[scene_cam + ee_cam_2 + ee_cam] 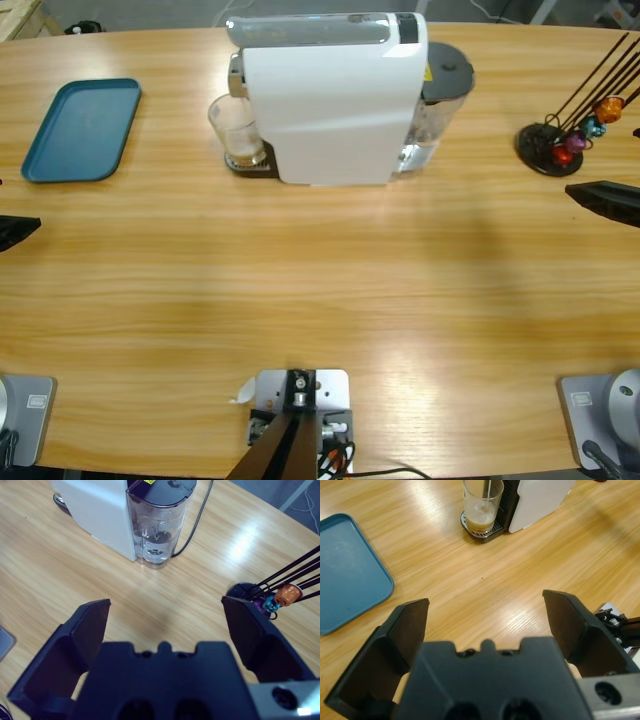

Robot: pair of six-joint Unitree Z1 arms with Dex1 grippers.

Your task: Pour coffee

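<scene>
Coffee [480,524] sits as a shallow amber layer with paler foam on top, in the bottom of a clear glass [481,505]. A thin stream falls into the glass from above. The glass stands upright on the drip tray [479,532] at the front of a white coffee machine [335,100], near the far edge of the long wooden table [320,290].

My left gripper [485,625] hangs over bare table on the near side of the glass, well apart from it. Its two black jaws are spread wide and hold nothing. A teal tray [82,130] lies flat on the table off to that side, with nothing on it that I can see.

My right gripper [165,625] is likewise spread wide and empty, over bare wood. Ahead of it is the back of the coffee machine, where a clear water tank [157,527] with a dark lid holds some water. A black cable [197,522] runs away from the machine across the table. Just beside my right jaw stands a black capsule holder [550,148] with thin dark rods rising at a slant. Small shiny orange, blue, purple and red capsules [585,130] hang on it.

In the high view, only the dark tips of my grippers show at the left and right edges.
</scene>
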